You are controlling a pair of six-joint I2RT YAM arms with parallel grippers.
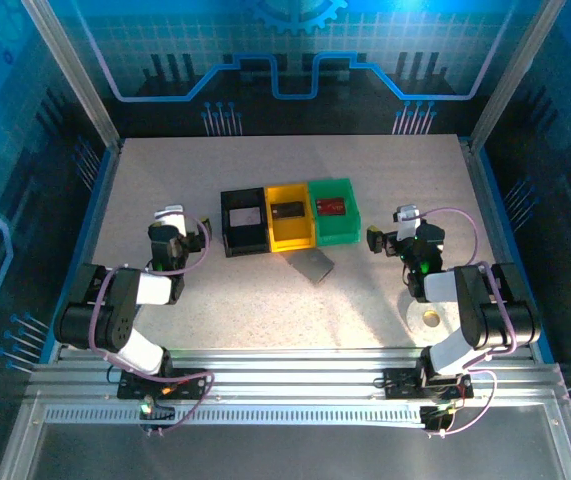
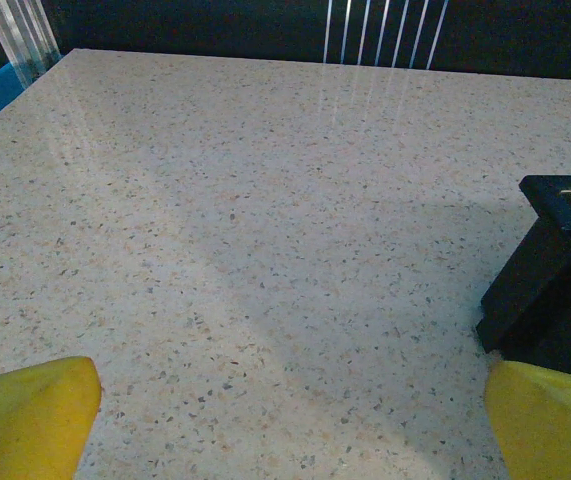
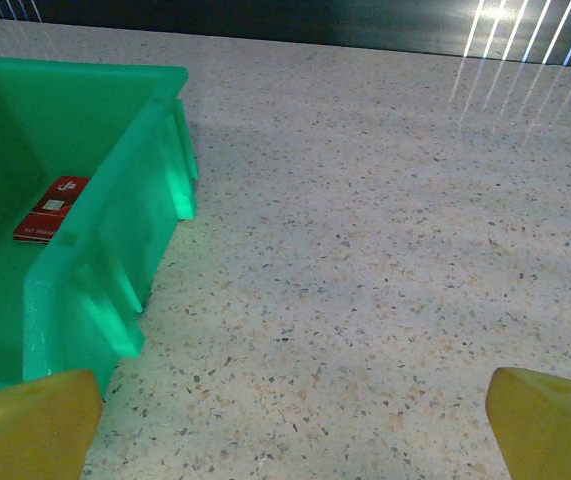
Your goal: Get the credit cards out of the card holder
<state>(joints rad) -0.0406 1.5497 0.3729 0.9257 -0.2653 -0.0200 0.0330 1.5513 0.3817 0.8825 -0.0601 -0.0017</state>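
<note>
The speckled bench (image 2: 265, 200) stands in a blue-lit enclosure (image 1: 5, 150). Left fingers (image 2: 25, 415) and right fingers (image 3: 550, 420) are spread, empty; the card holder (image 1: 312, 266) lies between them. The print on the red card (image 3: 53, 208) is illegible.

- Red card (image 3: 53, 208), lying in the green bin (image 3: 115, 200): pale marks on its face, a small emblem near one end and a light block below it; too small to read.
- Dark card (image 1: 287, 210), in the yellow bin (image 1: 290, 240): print cannot be made out.
- Back wall (image 1: 165, 40): blue gear outline (image 1: 297, 12) and circuit-style lines, a graphic without letters.
- Legible words, brands or numbers: none.
</note>
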